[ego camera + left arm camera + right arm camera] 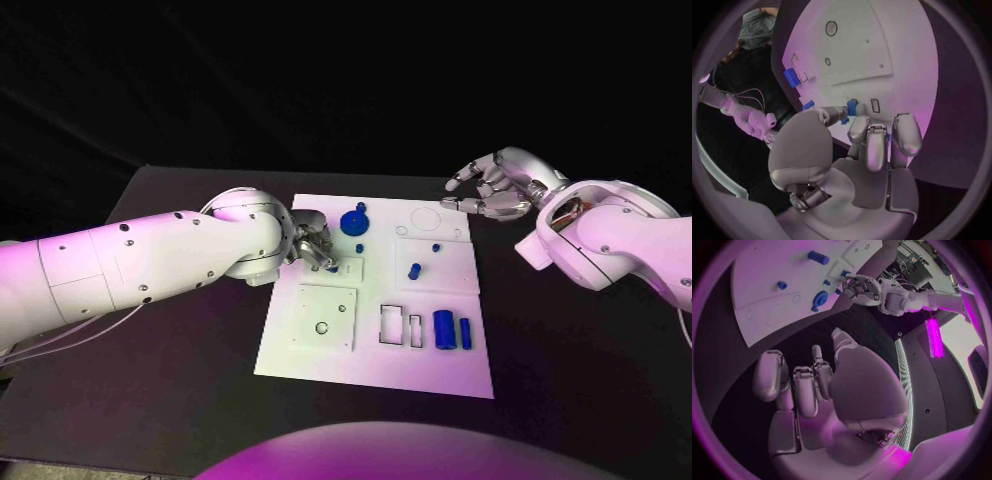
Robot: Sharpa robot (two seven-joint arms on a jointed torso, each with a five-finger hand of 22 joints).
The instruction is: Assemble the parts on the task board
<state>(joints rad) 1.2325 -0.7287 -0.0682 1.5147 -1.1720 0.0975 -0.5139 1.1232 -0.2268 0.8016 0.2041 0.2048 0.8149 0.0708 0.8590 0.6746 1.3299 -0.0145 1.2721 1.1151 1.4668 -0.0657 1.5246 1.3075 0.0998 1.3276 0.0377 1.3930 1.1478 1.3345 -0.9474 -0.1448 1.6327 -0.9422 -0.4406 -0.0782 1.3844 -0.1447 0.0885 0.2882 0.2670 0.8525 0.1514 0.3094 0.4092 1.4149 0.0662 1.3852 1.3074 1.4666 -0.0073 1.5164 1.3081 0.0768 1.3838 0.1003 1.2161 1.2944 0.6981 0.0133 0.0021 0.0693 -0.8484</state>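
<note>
The left hand (pixel 310 248) lay at the task board's (pixel 375 340) left edge, its fingertips hidden under its own bulk; whether they pinched the small blue part (pixel 333 267) beside them could not be told. The right hand (pixel 495 190) hovered off the board's far right corner, fingers curled in, holding nothing. A round blue part (pixel 355 221), a small peg (pixel 414 270) and two blue cylinders (pixel 453 329) sat on the board. The tabletop (pixel 173 380) was black.

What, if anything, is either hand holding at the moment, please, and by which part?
The right hand holds nothing. The left hand is down at a small blue part on the board; whether it grips the part cannot be told.
</note>
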